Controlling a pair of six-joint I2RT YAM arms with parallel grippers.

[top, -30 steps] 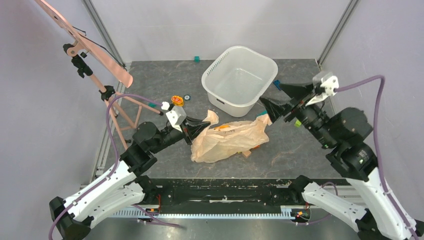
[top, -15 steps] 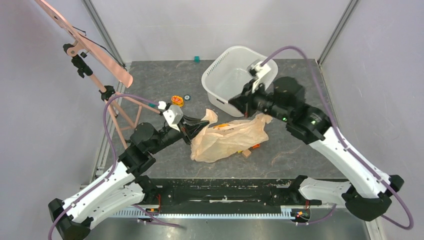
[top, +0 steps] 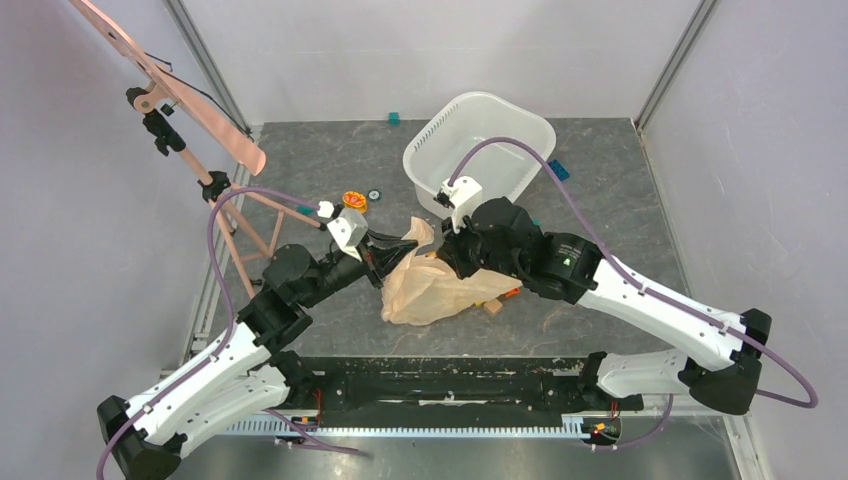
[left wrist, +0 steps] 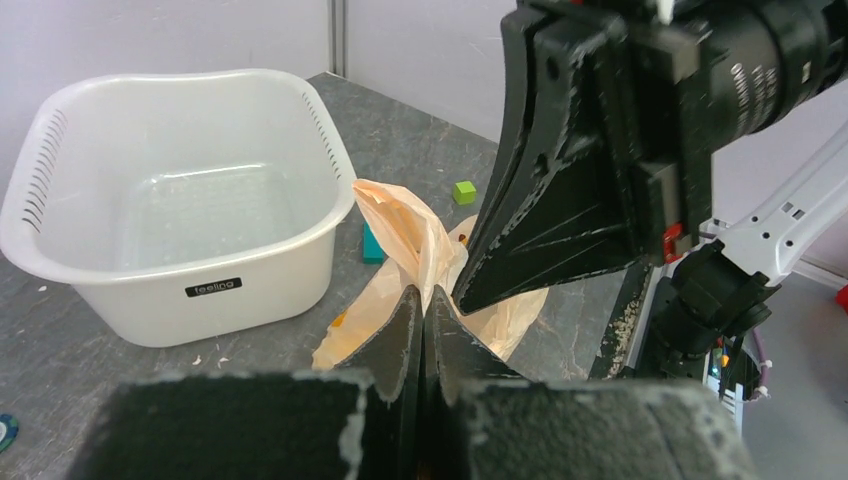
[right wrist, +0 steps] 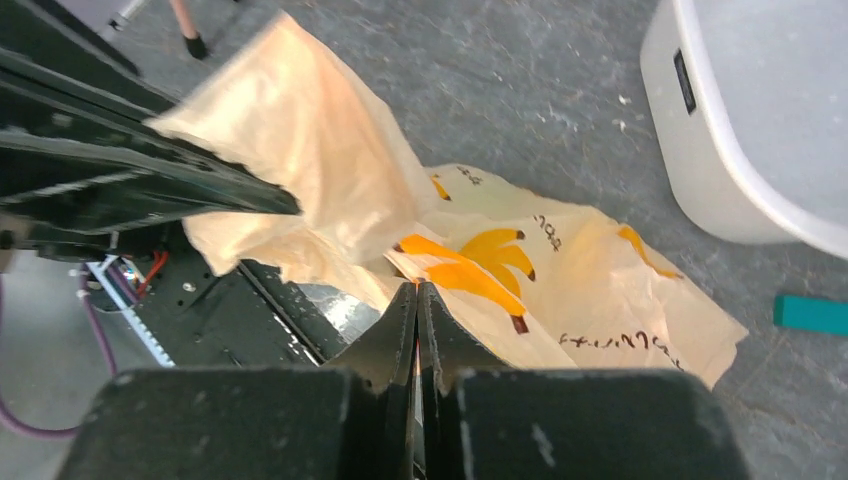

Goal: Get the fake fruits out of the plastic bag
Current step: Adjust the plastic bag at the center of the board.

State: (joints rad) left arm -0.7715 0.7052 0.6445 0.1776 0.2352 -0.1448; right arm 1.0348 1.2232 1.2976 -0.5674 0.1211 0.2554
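Note:
The peach plastic bag [top: 450, 285] with banana prints lies crumpled on the grey table in front of the arms. My left gripper [top: 385, 262] is shut on the bag's raised left corner [left wrist: 405, 225], which stands up from its tips [left wrist: 422, 296]. My right gripper [top: 442, 262] hangs over the bag's upper left part, close to the left one. It is shut, its tips [right wrist: 416, 290] holding nothing. The fake fruits are hidden. A small orange-red bit [top: 511, 292] pokes out at the bag's right edge; what it is I cannot tell.
A white tub [top: 412, 160] stands just behind the bag, also in the left wrist view [left wrist: 60, 270]. Beside the bag lie a teal block [right wrist: 808, 312], a green cube [left wrist: 463, 191] and a tan block [top: 492, 307]. An orange flower disc [top: 354, 200] and a tripod stand [top: 215, 185] are at the left.
The right arm has swung from the tub's right side across to the bag, and its jaws have gone from open to shut. The left gripper keeps its hold.

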